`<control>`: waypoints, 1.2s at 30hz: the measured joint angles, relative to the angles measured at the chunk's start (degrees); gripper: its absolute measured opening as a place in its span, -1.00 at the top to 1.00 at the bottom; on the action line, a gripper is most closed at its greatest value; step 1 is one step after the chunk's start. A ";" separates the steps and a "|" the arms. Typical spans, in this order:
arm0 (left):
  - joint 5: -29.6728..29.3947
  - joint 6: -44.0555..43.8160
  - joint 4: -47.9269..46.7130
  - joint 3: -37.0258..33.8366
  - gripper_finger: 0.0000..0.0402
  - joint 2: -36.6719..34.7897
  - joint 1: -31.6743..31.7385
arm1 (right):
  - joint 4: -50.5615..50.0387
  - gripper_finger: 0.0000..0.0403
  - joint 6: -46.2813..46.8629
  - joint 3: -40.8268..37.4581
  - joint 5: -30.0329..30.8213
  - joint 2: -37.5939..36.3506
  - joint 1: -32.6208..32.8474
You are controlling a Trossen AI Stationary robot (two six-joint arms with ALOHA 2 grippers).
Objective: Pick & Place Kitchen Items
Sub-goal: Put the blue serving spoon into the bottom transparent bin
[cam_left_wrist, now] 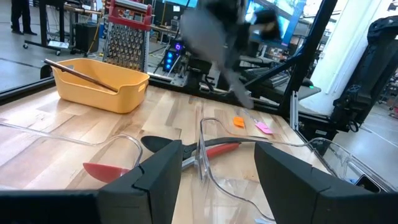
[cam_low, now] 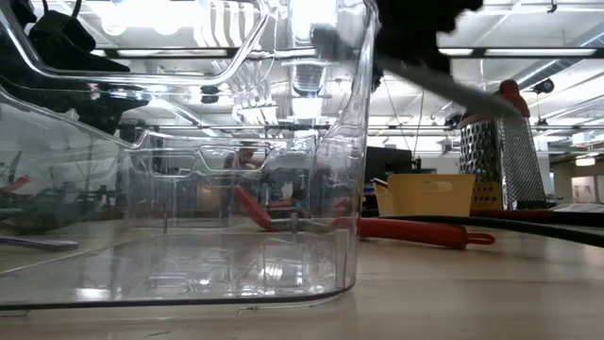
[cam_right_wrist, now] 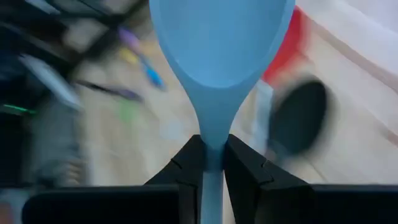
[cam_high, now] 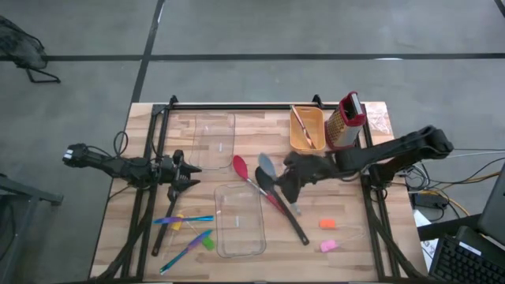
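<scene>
High view: right gripper (cam_high: 293, 180) is high above the black spoon (cam_high: 251, 180); left gripper (cam_high: 192, 175) waits spread, well apart.

Right wrist view: fingers pinch the light-blue spoon (cam_right_wrist: 219, 56) at its neck. Carry level, grip firm, to prevent swinging.

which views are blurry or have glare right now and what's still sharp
Right wrist view: the table behind is motion-smeared, while the light-blue spoon clamped in the right gripper stays crisp. Left wrist view: that spoon is a blurred streak; the yellow bin is sharp. Low view: ceiling lights glare through the clear container. High view: evenly lit, no blur.
</scene>
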 joint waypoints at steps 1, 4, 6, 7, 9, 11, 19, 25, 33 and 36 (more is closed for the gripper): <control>0.01 0.00 0.00 0.00 -0.04 0.00 0.01 | 3.31 0.79 -0.65 0.00 -0.19 -0.15 0.00; 0.00 0.00 0.00 0.00 -0.04 0.00 0.00 | 11.58 0.76 -1.96 0.00 -0.70 0.41 -0.02; 0.02 0.02 -0.02 0.00 -0.04 0.00 0.02 | 17.61 0.76 -2.70 0.07 -1.66 2.02 -0.02; 0.00 0.00 -0.02 0.00 -0.04 0.02 0.00 | 19.92 0.76 -2.95 0.07 -2.07 3.21 -0.02; 0.02 0.00 -0.02 0.00 -0.04 0.02 0.00 | 26.90 0.76 -4.62 0.04 -2.98 6.03 -0.02; 0.00 0.01 -0.02 0.00 -0.04 0.08 0.02 | 32.00 0.78 -6.00 0.38 -3.85 8.63 0.00; 0.02 0.00 -0.02 0.00 -0.04 0.13 0.01 | 35.33 0.71 -9.19 6.87 -5.00 20.15 -0.20; 0.00 0.00 -0.02 0.00 -0.04 0.29 0.01 | 34.81 0.76 -10.11 13.98 -8.10 27.90 0.13; 0.02 0.00 -0.02 0.00 -0.04 0.46 0.02 | 28.77 0.72 -8.58 18.79 -9.15 35.00 0.47; 0.02 0.00 -0.02 0.00 -0.04 0.48 0.02 | 28.78 0.72 -6.86 19.83 -10.43 36.96 0.77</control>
